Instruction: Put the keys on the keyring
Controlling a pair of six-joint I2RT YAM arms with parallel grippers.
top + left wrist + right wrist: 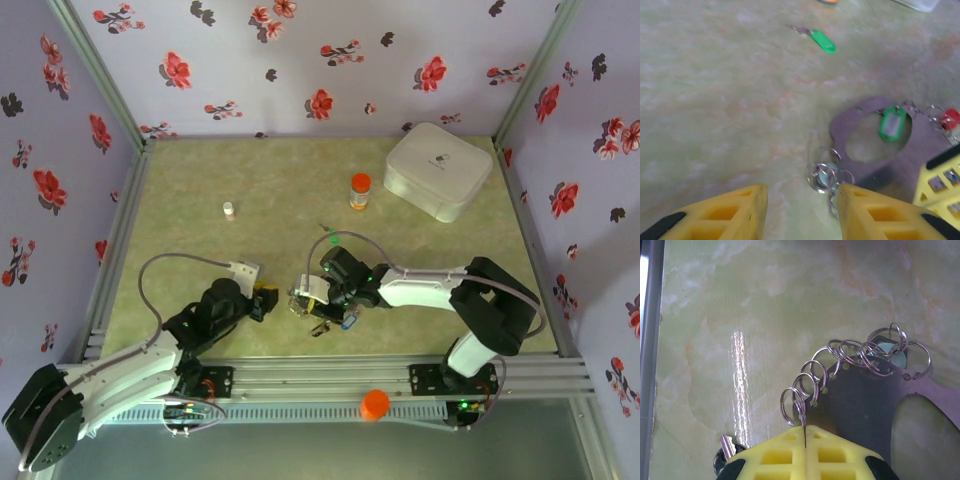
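Note:
The keyring (860, 400) is a flat dark-grey metal hoop with several small split rings (812, 377) through holes along its rim. My right gripper (804, 432) is shut on its edge, holding it just above the table. A green-tagged key (892, 122) and a red tag (951, 119) hang from the keyring (920, 142). My left gripper (801, 210) is open low over the table, with a cluster of split rings and a teal tag (826, 176) just off its right finger (865, 210). A loose green-tagged key (822, 41) lies farther off. A dark-headed key (726, 446) lies under the right gripper.
An orange-capped bottle (360, 190) and a white box (438, 170) stand at the back right. A small white vial (228, 209) stands at the back left. Both grippers (268, 300) (305, 295) meet over the table, and an orange cap (375, 403) rests at the front rail.

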